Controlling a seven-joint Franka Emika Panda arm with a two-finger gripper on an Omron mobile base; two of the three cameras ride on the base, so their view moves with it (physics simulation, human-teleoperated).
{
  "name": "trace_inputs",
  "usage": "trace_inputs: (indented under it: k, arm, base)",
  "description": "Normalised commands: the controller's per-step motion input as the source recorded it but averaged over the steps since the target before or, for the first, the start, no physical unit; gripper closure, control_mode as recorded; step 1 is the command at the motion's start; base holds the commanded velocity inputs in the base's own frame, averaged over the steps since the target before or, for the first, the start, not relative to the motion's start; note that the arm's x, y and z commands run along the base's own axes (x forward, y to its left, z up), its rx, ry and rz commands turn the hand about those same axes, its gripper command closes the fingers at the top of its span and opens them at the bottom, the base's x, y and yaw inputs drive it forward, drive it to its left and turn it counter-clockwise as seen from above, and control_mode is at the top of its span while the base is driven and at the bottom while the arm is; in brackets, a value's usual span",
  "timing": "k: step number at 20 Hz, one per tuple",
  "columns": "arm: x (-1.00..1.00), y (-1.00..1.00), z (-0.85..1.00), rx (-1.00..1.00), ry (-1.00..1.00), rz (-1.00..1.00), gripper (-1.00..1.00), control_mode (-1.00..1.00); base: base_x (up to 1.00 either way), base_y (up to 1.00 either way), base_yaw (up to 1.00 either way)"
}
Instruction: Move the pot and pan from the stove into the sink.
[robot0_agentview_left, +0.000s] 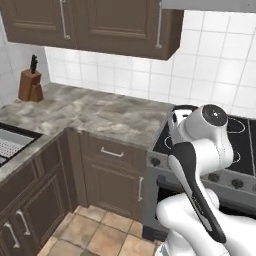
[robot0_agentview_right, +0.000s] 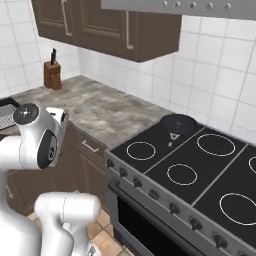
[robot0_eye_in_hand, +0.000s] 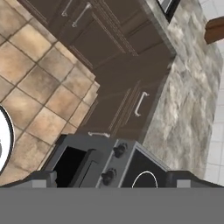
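Seemingly only the pot is moved yet: the pan (robot0_agentview_right: 178, 125) sits on the stove (robot0_agentview_right: 210, 190), well apart from the sink (robot0_agentview_left: 11, 141); the gripper (robot0_eye_in_hand: 112, 179) hangs spread and empty

Even, shadowless light; soft rendered blur

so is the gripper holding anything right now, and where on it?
Nothing held. The gripper is open, fingertips apart over the stove's front edge.

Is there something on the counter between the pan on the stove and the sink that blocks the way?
Nothing visible does. The pan sits at the stove's back left corner, and the grey counter towards the sink looks bare; the knife block stands back by the wall.
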Motion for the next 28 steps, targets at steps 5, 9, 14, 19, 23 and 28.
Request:
trace_inputs:
  k: [5,9,14,19,23,28]
  arm:
    - [0.0,0.0,0.0,0.0,0.0,0.0,-1.0,1.0]
    - [0.0,0.0,0.0,0.0,0.0,0.0,-1.0,1.0]
    - [0.0,0.0,0.0,0.0,0.0,0.0,-1.0,1.0]
    - [0.0,0.0,0.0,0.0,0.0,0.0,-1.0,1.0]
    - [0.0,0.0,0.0,0.0,0.0,0.0,-1.0,1.0]
    - [0.0,0.0,0.0,0.0,0.0,0.0,-1.0,1.0]
  base:
    - [0.02,-0.22,-0.46]
    - [0.04,-0.21,-0.46]
    - [0.04,-0.23,-0.46]
    - [0.05,-0.24,-0.45]
    - [0.02,-0.29,-0.42]
    - [0.0,-0.34,-0.37]
